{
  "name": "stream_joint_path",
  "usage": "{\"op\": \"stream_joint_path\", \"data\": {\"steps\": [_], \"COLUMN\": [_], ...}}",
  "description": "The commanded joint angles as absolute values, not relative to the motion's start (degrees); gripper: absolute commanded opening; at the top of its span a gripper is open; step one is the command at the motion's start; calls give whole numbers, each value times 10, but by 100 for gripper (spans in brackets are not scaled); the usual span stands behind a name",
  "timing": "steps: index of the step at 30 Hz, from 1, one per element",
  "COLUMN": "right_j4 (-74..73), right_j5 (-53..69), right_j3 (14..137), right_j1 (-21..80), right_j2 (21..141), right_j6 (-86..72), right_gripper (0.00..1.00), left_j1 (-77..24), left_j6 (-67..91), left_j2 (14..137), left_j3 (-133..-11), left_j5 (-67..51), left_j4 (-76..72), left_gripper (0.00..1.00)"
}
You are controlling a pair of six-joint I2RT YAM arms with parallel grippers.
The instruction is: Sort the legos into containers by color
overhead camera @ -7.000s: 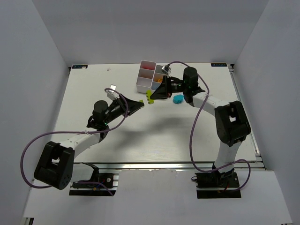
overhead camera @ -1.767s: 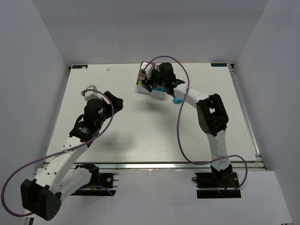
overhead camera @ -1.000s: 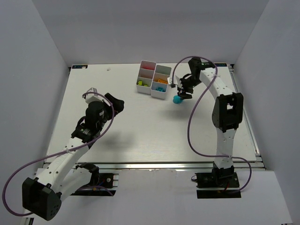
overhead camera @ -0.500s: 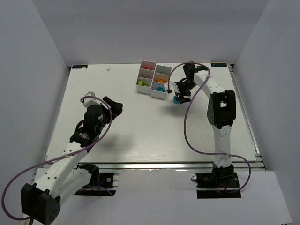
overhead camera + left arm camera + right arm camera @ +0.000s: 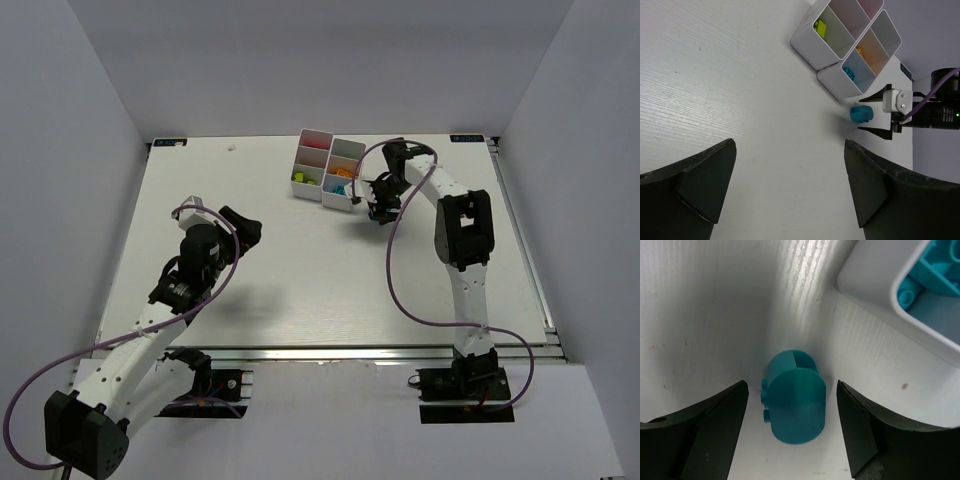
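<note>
A rounded cyan lego (image 5: pixel 795 397) lies on the table just outside the white containers (image 5: pixel 325 168). My right gripper (image 5: pixel 791 385) stands open around it, one finger on each side, neither touching. The left wrist view shows the same lego (image 5: pixel 860 113) between the right gripper's fingers (image 5: pixel 879 93). In the top view the right gripper (image 5: pixel 380 206) covers the lego. Lime (image 5: pixel 820 27), orange (image 5: pixel 860 50) and cyan legos (image 5: pixel 848 74) sit in separate containers. My left gripper (image 5: pixel 790 145) is open over bare table, far left of the containers.
A container corner (image 5: pixel 875 287) with cyan bricks (image 5: pixel 930 267) inside stands close to the upper right of the right gripper. The left arm (image 5: pixel 195 255) reaches over the table's left half. Grey walls enclose the table on three sides.
The right gripper has swung left and come down around the cyan lego, its jaws a little wider than a second ago. The left arm has barely moved since then.
</note>
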State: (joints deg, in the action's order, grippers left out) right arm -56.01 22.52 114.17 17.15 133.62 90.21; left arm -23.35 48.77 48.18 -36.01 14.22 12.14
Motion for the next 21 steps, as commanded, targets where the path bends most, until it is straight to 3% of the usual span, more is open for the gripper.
{"op": "stream_joint_path", "data": {"steps": [1,5,8,11,12,15,21], "right_j4": [-570,-567,-573,-575,-573,-557,-517], "right_j5": [219,216,220,229,236,257,378], "right_j3": [1163,1165,1161,1147,1133,1097,1074], "right_j1": [178,178,178,178,177,175,177], "right_j2": [1344,1350,1344,1322,1315,1281,1201], "right_j6": [904,900,900,901,901,897,776], "right_gripper": [76,72,62,42,30,18,9], "left_j1": [-232,-232,-232,-232,-232,-232,-232], "left_j6": [490,490,491,490,490,490,488], "left_j2": [469,469,471,473,474,477,482], "left_j3": [-359,-357,-358,-359,-358,-357,-359], "left_j5": [152,153,151,151,151,149,149], "left_j4": [130,131,129,127,127,121,120], "left_gripper": [98,98,98,98,98,98,98]}}
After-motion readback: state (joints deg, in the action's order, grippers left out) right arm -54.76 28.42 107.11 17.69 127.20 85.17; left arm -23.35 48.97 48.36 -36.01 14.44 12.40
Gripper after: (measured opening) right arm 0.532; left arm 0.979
